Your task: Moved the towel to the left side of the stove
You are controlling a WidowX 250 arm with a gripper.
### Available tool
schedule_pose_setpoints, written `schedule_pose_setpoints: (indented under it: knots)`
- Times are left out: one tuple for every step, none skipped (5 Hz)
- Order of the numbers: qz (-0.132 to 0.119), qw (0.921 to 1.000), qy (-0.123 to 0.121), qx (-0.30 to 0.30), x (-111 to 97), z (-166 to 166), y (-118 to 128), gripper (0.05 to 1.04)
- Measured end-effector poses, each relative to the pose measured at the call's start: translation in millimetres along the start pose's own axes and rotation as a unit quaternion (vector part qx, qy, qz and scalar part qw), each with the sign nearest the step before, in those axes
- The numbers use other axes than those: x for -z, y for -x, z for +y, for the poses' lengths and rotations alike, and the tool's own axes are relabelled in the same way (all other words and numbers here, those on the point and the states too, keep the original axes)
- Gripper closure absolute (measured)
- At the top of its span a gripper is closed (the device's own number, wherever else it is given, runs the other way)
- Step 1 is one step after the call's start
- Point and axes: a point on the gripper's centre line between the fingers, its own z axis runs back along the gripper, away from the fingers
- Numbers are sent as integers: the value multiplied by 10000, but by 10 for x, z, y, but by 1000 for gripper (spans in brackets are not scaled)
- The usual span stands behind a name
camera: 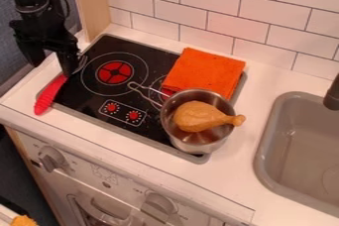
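1. Can see the black gripper (51, 67) at the upper left, hanging down over the left edge of the stove (94, 79), well apart from the towel.
2. Stands open, with a gap between the two fingers and nothing gripped.
3. Can find the orange towel (205, 70) folded on the right rear part of the stove, behind the pot and reaching over the stove's rear right rim; cannot tell whether touching the pot.
4. Can see a metal pot (170, 131) on the stove's front right part, with a wire handle (147, 89) pointing left over the cooktop.
5. Holds a brown toy drumstick (197, 116) in that pot, with the bone end over the rim on the right.
6. Shows a red-handled utensil (47, 99) lying across the stove's left rim, with the metal end toward the rear, partly hidden by one finger.
7. Includes a grey sink (270, 143) in the counter (255, 86) to the right, with a dark faucet (333, 95) at its rear, and a white tiled wall (228, 21) behind.
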Motion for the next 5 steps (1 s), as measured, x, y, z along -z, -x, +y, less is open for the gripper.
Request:
schedule_pose_setpoints:
  knots:
    - [157,9998,78,-8,94,-38,31,83]
    - [241,9996,68,93,112,-388,-150,83]
    - [167,9996,-79,197,125,-828,-402,83]
    - [87,9998,-3,161,81,-1211,-664,84]
    - [17,9994,297,-176,154,-1567,-845,84]
